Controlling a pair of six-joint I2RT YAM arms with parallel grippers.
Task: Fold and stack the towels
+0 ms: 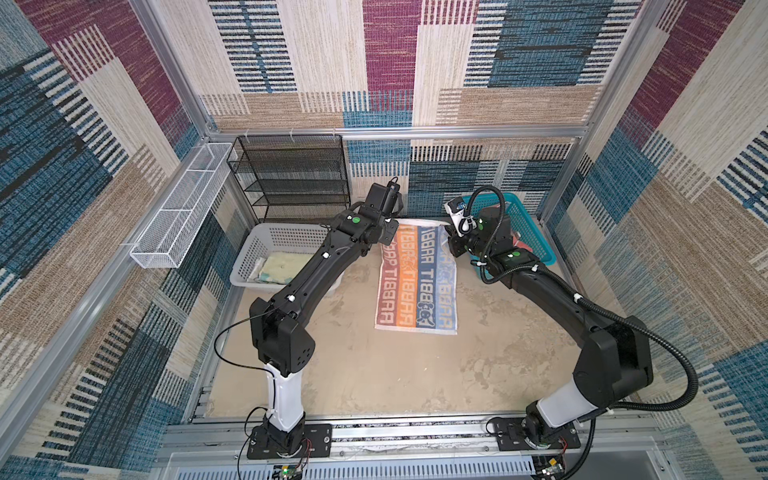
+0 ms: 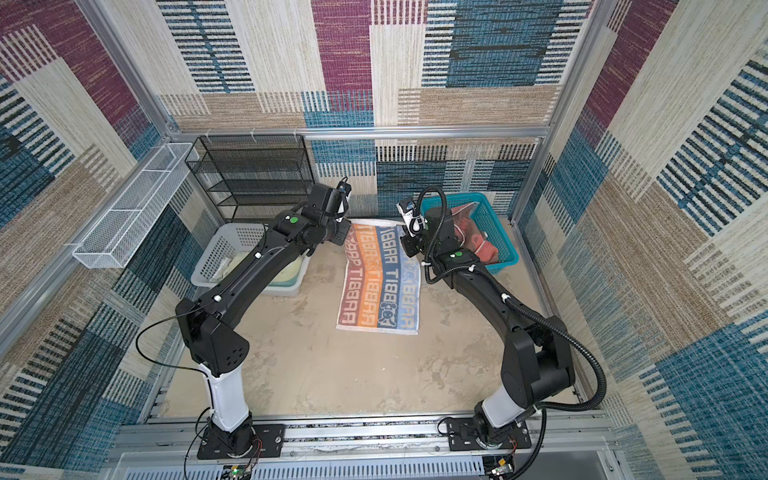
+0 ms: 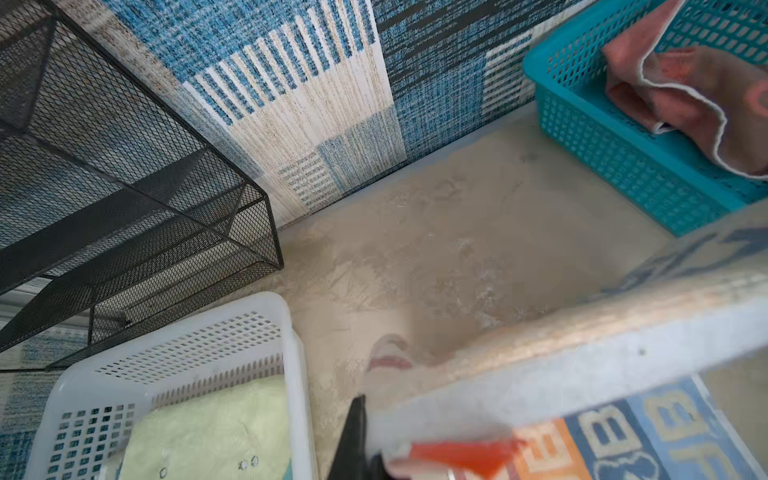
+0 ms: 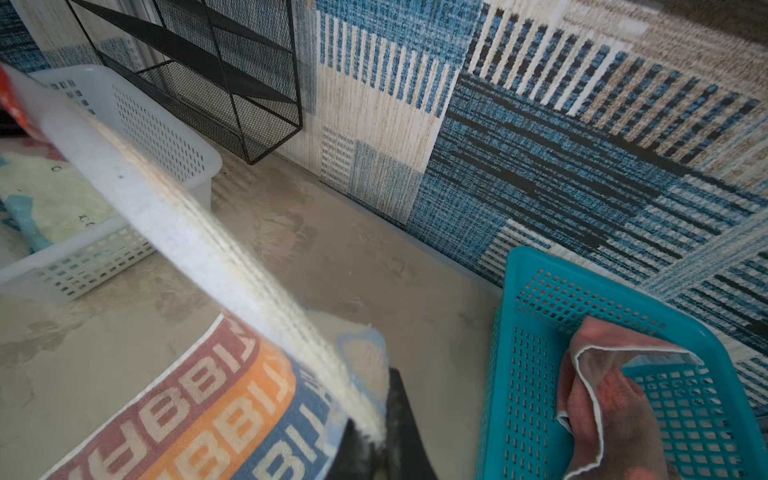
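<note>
Both top views show left claw (image 1: 394,227) and right claw (image 1: 449,232) pinched shut on upper corners of the striped towel (image 1: 415,291); carry both evenly toward frame bottom, edge taut.

You get bright, even, soft light in both top views, apparently from overhead. The arms (image 1: 307,270) throw only faint, soft-edged shadows on the pale surface (image 1: 374,374). Wide-angle stretch makes the walls (image 1: 83,124) lean outward toward the corners. Both wrist views look slightly washed out. Close to each wrist lens the towel (image 3: 582,357) edge is a blurred, out-of-focus band, while the mesh rack (image 3: 124,187) behind it stays fairly sharp.
</note>
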